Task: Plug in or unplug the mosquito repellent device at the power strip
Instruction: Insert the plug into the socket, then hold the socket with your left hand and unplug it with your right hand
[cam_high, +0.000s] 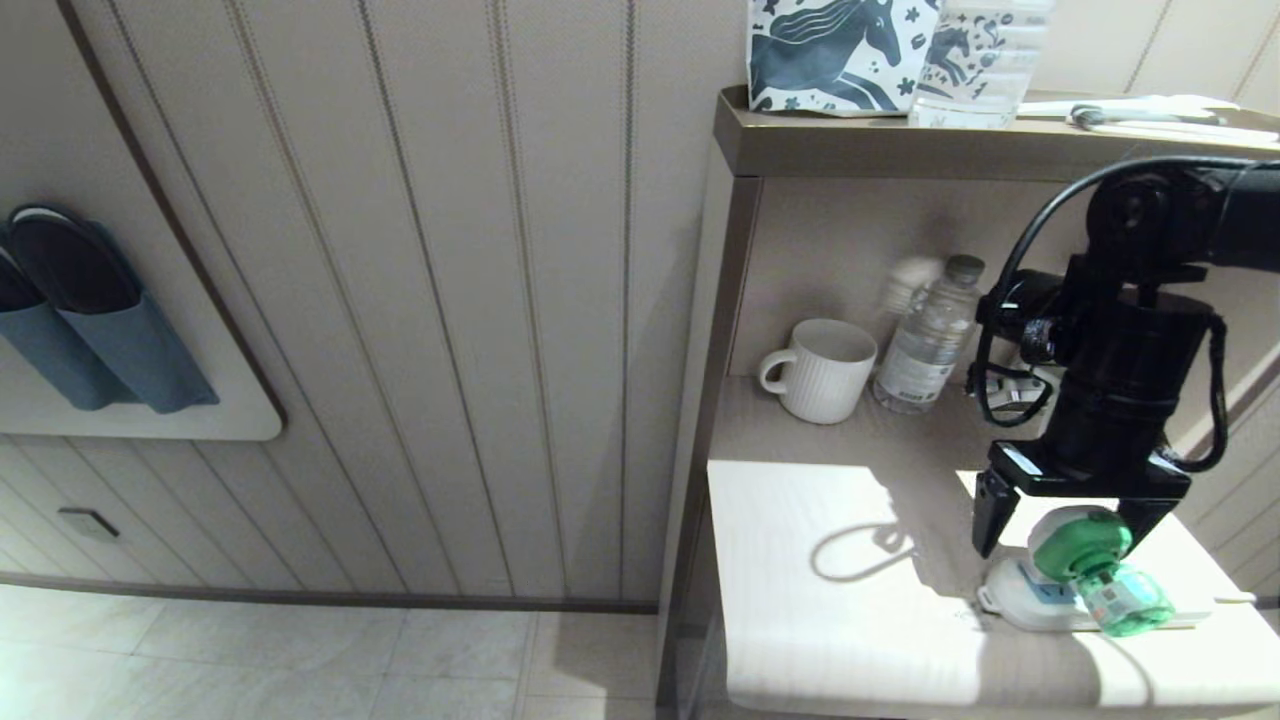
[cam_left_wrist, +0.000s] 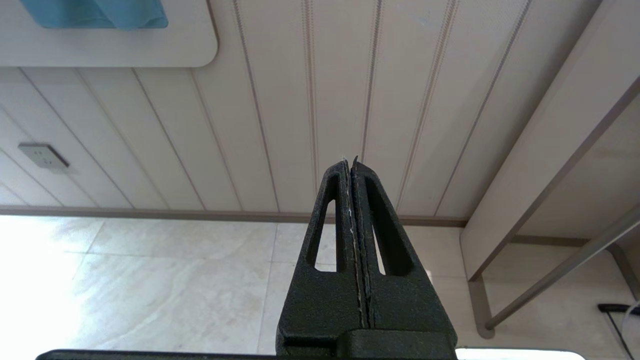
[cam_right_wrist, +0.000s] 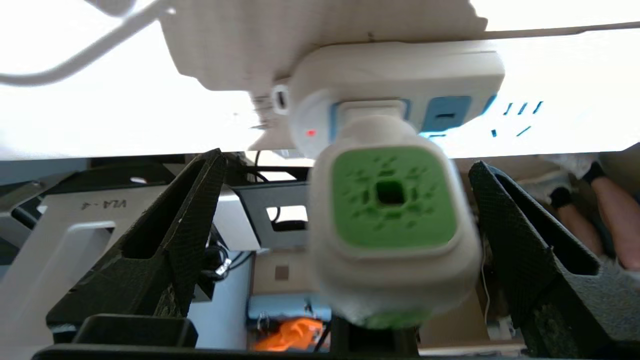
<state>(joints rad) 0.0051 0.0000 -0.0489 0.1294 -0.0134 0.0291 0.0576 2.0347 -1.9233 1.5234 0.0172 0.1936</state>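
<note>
Power strip (cam_high: 1020, 598): lies flat at the near right edge of the desk (cam_high: 840, 600); white body, light-blue socket faces; a small red light shows at its rounded end in the right wrist view (cam_right_wrist: 400, 75); white cord runs off from the other end.
Mosquito repellent device (cam_high: 1085, 545): seated in the end socket of the power strip; white housing with green vented face turned up toward the right wrist camera (cam_right_wrist: 392, 210); translucent green bottle points toward the near desk edge, tilted low over the strip.
Right tool (cam_high: 1075, 525): directly above the device, pointing down; fingers spread wide, one on each side of the green and white head; a gap shows between each finger (cam_right_wrist: 165, 235) and the housing, no contact visible.
Right arm: reaches in from the right under the upper shelf (cam_high: 990, 140); black cable loops beside the wrist.
Desk, rear zone: white ribbed mug (cam_high: 822, 370), handle to the left; clear water bottle (cam_high: 930, 340) just beside it on the right, near the back wall.
Upper shelf: horse-patterned box (cam_high: 840, 55); second clear bottle (cam_high: 985, 60) touching or just beside it.
Left tool (cam_left_wrist: 354, 210): away from the desk, aimed at the panelled wall and tiled floor; fingers pressed together, nothing between them.
Wall, left: blue slippers (cam_high: 90, 310) in a wall holder.
</note>
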